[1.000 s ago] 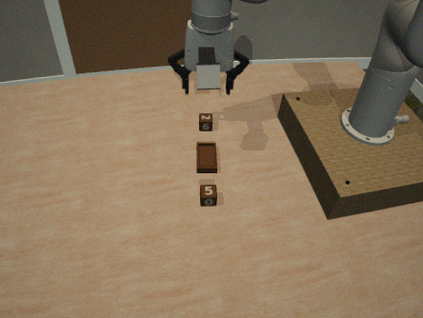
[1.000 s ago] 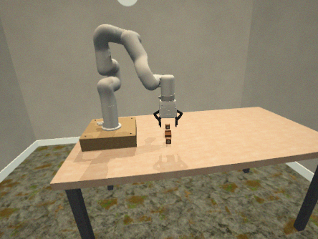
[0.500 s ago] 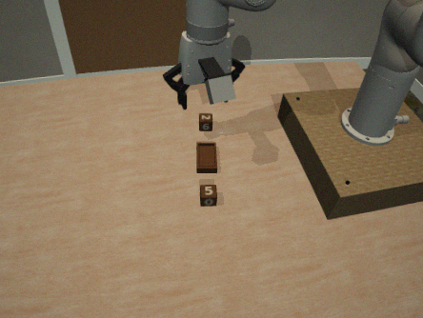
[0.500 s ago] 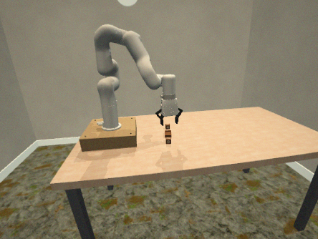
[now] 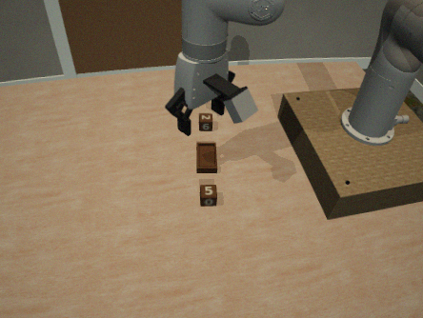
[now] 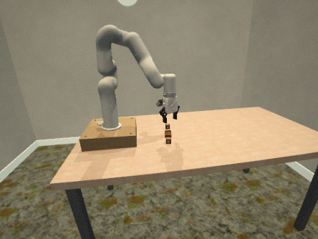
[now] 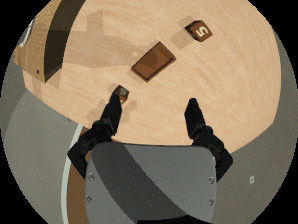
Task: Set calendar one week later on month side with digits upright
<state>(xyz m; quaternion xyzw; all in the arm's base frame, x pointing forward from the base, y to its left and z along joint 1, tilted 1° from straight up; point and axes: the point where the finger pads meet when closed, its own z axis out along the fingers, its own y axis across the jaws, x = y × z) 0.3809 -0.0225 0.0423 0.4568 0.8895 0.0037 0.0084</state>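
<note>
Tray (image 5: 207, 170) (image 6: 167, 137) (image 7: 146, 79) seemingly empty, between two cubes, neither inside; hand (image 5: 202, 119) (image 6: 170, 119) (image 7: 154, 103) wide open, holding nothing.

And here we are in what looks like a bare robotics lab or test room; a jointed grey arm (image 5: 202, 33) (image 6: 143, 59) stands bolted to a wooden block (image 5: 310, 157) (image 6: 107, 144) at the left of a long wood-topped table (image 5: 119, 248) (image 6: 229, 136) (image 7: 240, 75); dark legs (image 6: 79, 212) hold that table up. Plain grey walls (image 6: 200, 54) rise behind; pale skirting (image 6: 54, 140) runs along them, above a mottled grey, green and brown floor (image 6: 150, 207).
</note>
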